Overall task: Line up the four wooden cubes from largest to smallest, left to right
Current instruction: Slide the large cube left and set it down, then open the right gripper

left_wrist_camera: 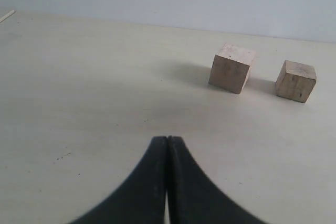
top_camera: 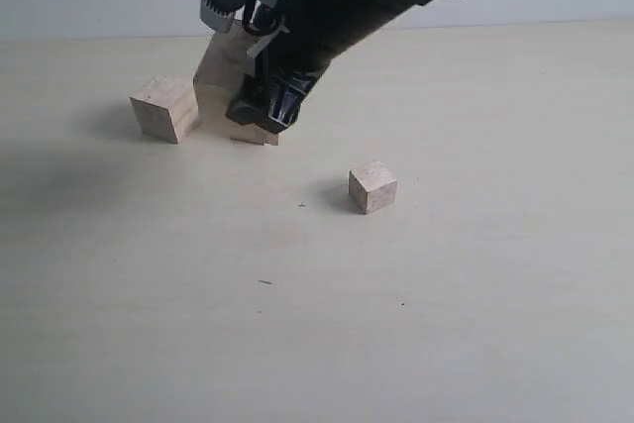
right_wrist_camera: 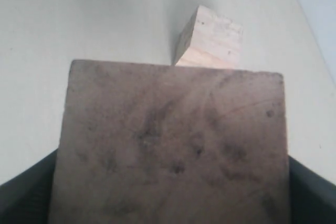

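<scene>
Your right gripper point(top_camera: 260, 111) reaches across into the upper left of the exterior frame and is pinching the big cube point(top_camera: 220, 71). In its wrist view that cube's dark face fills the frame, with a gripper finger at either lower corner. The cube is clear of the desk point(top_camera: 446, 324).

The relation to watch is that the mid cube point(top_camera: 165, 108) sits just left of the big cube in the exterior frame, close enough that they may touch. The big one belongs at the left end, so it probably has to pass over or around the mid cube, or the row has to start where it is now.

The small cube point(top_camera: 372, 186) lies well apart, towards the centre right. A fourth cube is not clearly visible and may be hidden behind the arm.

Your left gripper point(left_wrist_camera: 167, 148) is pressed together and holds nothing. It does not show in the exterior view, so the right arm is the one placed for this move.
</scene>
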Robot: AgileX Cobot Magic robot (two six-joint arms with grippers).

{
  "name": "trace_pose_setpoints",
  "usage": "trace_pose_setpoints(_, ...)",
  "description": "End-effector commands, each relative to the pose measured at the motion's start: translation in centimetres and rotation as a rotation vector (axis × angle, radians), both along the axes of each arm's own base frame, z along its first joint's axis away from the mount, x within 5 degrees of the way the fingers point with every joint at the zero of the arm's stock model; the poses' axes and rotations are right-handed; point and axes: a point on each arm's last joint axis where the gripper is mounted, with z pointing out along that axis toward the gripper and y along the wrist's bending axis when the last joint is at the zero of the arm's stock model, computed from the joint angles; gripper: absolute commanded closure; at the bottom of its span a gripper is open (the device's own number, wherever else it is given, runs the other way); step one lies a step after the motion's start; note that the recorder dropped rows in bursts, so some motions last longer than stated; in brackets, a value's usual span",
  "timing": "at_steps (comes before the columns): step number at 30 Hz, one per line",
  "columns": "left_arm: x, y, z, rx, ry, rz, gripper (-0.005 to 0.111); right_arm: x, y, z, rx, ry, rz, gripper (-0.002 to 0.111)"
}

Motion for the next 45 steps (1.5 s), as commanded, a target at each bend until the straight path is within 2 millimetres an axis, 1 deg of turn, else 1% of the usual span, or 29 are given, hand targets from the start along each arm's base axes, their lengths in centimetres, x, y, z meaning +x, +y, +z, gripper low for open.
trace_pose_setpoints(1,0.0,0.0,0.1,-0.003,-0.016,-0.003,0.107,1.2,2.0,0.1,-0.017,0.017,0.12,0.108)
trace_pose_setpoints(5,0.0,0.0,0.1,-0.003,-0.016,-0.003,0.107,2.4,3.2,-1.6,-0.058,0.077,0.204,0.108)
trace_pose_setpoints(7,0.0,0.0,0.1,-0.003,-0.016,-0.003,0.107,2.7,3.5,-2.5,-0.078,0.105,0.243,0.108)
trace_pose_setpoints(9,0.0,0.0,0.1,-0.003,-0.016,-0.003,0.107,2.9,3.8,-3.7,-0.094,0.102,0.285,0.108)
trace_pose_setpoints(11,0.0,0.0,0.1,-0.003,-0.016,-0.003,0.107,2.9,4.0,-4.5,-0.091,0.092,0.324,0.108)
trace_pose_setpoints(17,0.0,0.0,0.1,-0.003,-0.016,-0.003,0.107,3.1,4.5,-6.7,-0.082,0.136,0.324,0.108)
trace_pose_setpoints(20,0.0,0.0,0.1,-0.003,-0.016,-0.003,0.107,3.3,4.6,-7.4,-0.083,0.13,0.304,0.108)
trace_pose_setpoints(23,0.0,0.0,0.1,-0.003,-0.016,-0.003,0.107,3.4,4.6,-7.8,-0.084,0.16,0.261,0.108)
trace_pose_setpoints(29,0.0,0.0,0.1,-0.003,-0.016,-0.003,0.107,3.5,4.6,-8.7,-0.096,0.178,0.254,0.108)
trace_pose_setpoints(32,0.0,0.0,0.1,-0.003,-0.016,-0.003,0.107,3.5,4.6,-9.4,-0.107,0.192,0.251,0.108)
trace_pose_setpoints(34,0.0,0.0,0.1,-0.003,-0.016,-0.003,0.107,3.6,4.6,-9.7,-0.119,0.191,0.255,0.107)
trace_pose_setpoints(36,0.0,0.0,0.1,-0.003,-0.016,-0.003,0.107,3.6,4.5,-9.8,-0.132,0.184,0.261,0.101)
trace_pose_setpoints(38,0.0,0.0,0.1,-0.003,-0.016,-0.003,0.107,3.6,4.5,-9.8,-0.131,0.187,0.258,0.091)
trace_pose_setpoints(41,0.0,0.0,0.1,-0.003,-0.016,-0.003,0.107,3.6,4.5,-9.6,-0.128,0.188,0.252,0.067)
trace_pose_setpoints(42,0.0,0.0,0.1,-0.003,-0.016,-0.003,0.107,3.6,4.5,-9.6,-0.127,0.19,0.252,0.053)
trace_pose_setpoints(45,0.0,0.0,0.1,-0.003,-0.016,-0.003,0.107,3.8,4.6,-9.6,-0.108,0.202,0.201,0.021)
